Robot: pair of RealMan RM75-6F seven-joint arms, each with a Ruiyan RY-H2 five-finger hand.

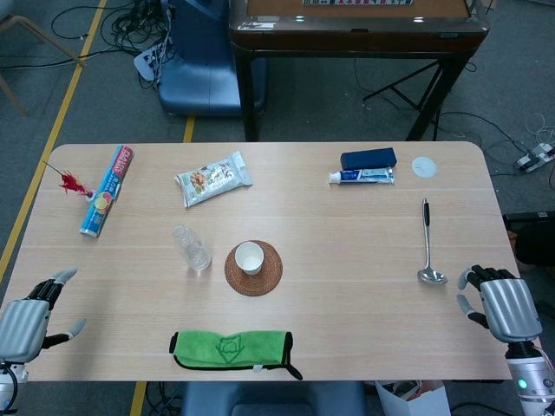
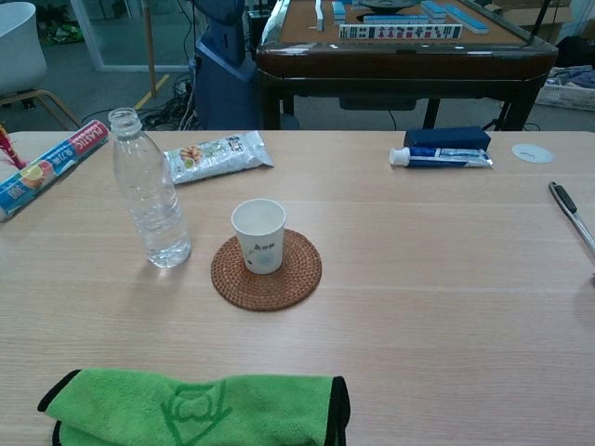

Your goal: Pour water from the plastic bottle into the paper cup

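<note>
the left hand (image 1: 30, 316) hovers above the near left corner of the table (image 1: 364, 234), fingers apart and holding nothing; the right hand (image 1: 501, 305) hovers above the near right edge, likewise loose and empty. neither has touched anything, so the task looks unstarted.

the plastic bottle (image 2: 149, 190) stands upright, cap off, a little water in its base, just left of the woven coaster (image 2: 267, 274) on which the paper cup (image 2: 258, 234) stands open-mouthed. bottle and cup are near each other but apart. from the left hand the bottle lies forward and to the right, across bare table; the right hand is well apart from it, with the cup and coaster between. the left hand is my pick for the grasp, closing round the upright body from the side.

the head view shows both hands and the ladle (image 1: 427, 247) near the right one; the chest view shows neither hand, but gives the bottle's height, open neck and low water level, which the top-down view foreshortens. a green cloth (image 2: 200, 409) lies at the near edge.
</note>
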